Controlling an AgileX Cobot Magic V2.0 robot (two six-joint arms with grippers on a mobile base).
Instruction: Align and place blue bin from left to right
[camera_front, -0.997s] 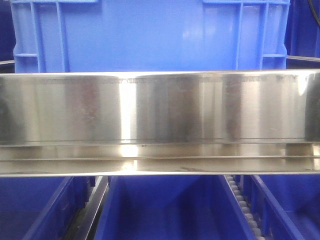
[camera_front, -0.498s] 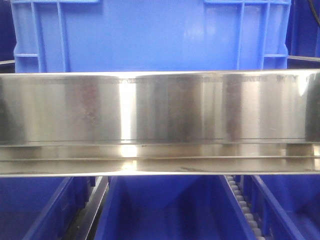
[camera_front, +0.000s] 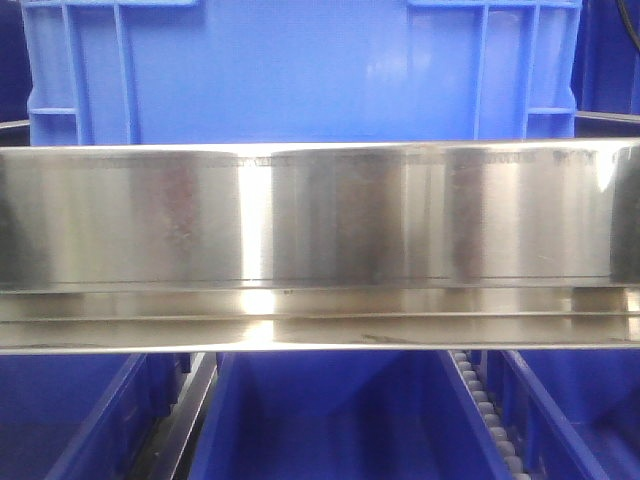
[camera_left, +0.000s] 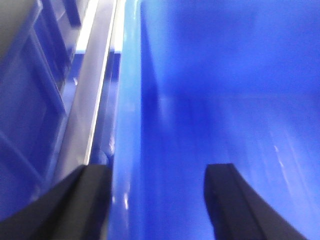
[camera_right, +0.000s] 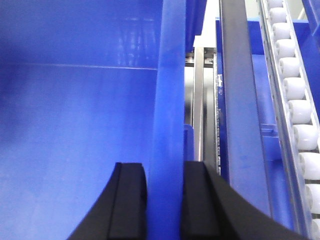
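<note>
Low in each wrist view: right tool (camera_right: 164, 176) pinches the large bright-blue plastic crate (camera_right: 168, 75); left tool (camera_left: 156, 172) gapes astride its wall, so we close first.

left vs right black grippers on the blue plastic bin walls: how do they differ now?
The left gripper is open, its fingers wide apart with a clear gap inside the blue plastic bin; the right gripper is shut, both pads against the wall. Left's wall sits by its outer finger; right's is centred. Both straddle a bin rim.
</note>
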